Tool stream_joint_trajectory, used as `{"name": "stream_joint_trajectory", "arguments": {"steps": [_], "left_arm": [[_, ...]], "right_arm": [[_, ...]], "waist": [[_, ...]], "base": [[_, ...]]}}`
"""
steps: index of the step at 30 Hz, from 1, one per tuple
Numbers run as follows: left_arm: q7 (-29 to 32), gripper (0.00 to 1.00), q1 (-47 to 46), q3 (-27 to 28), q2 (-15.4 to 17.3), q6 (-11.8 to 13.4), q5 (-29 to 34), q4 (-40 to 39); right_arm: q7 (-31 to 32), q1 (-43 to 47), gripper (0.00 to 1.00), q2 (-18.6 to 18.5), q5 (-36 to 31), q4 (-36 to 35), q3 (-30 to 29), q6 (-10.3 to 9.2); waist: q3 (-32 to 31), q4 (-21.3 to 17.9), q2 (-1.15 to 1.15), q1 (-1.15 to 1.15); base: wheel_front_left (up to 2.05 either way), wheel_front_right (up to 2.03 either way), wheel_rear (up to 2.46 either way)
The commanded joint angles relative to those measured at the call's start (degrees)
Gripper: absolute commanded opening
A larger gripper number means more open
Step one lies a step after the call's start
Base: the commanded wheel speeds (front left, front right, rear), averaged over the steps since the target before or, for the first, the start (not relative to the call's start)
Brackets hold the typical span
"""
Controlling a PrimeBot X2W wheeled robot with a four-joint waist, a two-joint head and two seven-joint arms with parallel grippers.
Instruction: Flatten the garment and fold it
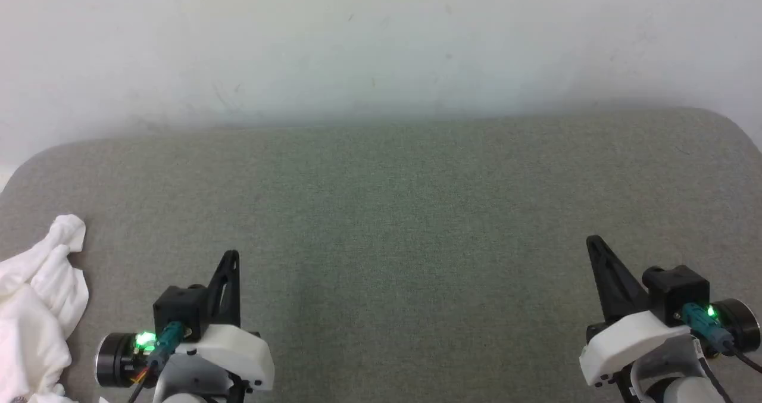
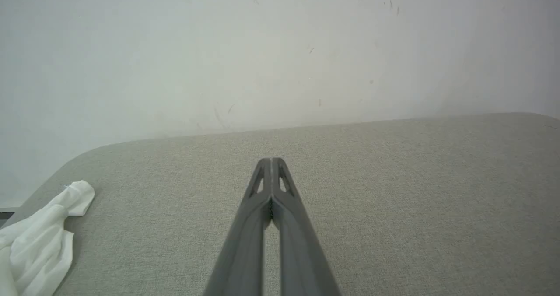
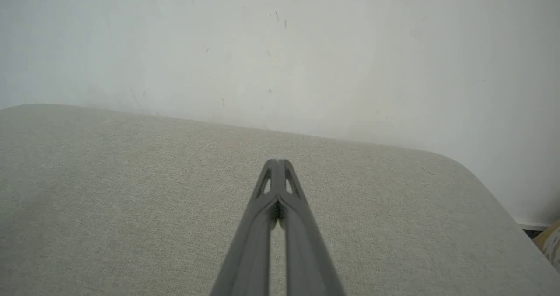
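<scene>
Two pairs of dark fingers hover well above the near part of a grey-green, cloth-covered counter (image 1: 381, 212), and each pair is pressed fully together with nothing between them. The left fingers (image 1: 231, 260) sit toward the near left and the right fingers (image 1: 596, 247) toward the near right, well apart, both aimed at the far edge, where a scuffed white wall (image 1: 381, 34) rises. In the left wrist view the left fingers (image 2: 271, 162) meet at their tips, as do the right fingers (image 3: 278, 162) in the right wrist view. The garment (image 1: 36, 308), white and crumpled, lies bunched at the counter's left edge near the front-left corner. Its long axis runs roughly along that edge, with one twisted end pointing toward the far edge. It is clear of the left fingers and is cut off by the picture's edge in the head view. The left wrist view shows the garment (image 2: 39, 235) at its lower left, wrinkled and unfolded.
</scene>
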Motion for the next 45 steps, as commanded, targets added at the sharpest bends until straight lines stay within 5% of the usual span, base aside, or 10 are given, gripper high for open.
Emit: {"name": "stream_joint_trajectory", "arguments": {"steps": [1, 20, 21, 45], "left_arm": [[0.01, 0.0, -0.66, -0.03, -0.12, 0.37, 0.38, -0.28], [0.01, 0.0, -0.66, -0.03, -0.12, 0.37, 0.38, -0.28], [0.0, 1.0, 0.0, 0.01, 0.0, 0.0, -0.01, 0.0], [-2.54, 1.0, -0.43, -0.49, -0.01, 0.09, -3.44, 0.07]], "right_arm": [[0.04, -0.83, 0.0, 0.21, -0.43, 0.05, -0.12, -0.11], [0.04, -0.83, 0.0, 0.21, -0.43, 0.05, -0.12, -0.11], [0.0, 0.0, 1.0, 0.0, 0.0, 0.0, 0.0, 0.0], [-2.53, 0.62, 1.0, 0.0, 2.3, 0.33, -0.86, -0.01]], "waist": [[0.0, 0.0, 0.01, 0.0], [0.0, 0.0, 0.01, 0.0], [0.0, 0.0, 0.0, 0.0], [-0.19, 1.9, 0.0, 0.0]], "base": [[0.0, 0.0, 0.0], [0.0, 0.0, 0.0], [0.0, 0.0, 0.0], [0.0, 0.0, 0.0]]}}
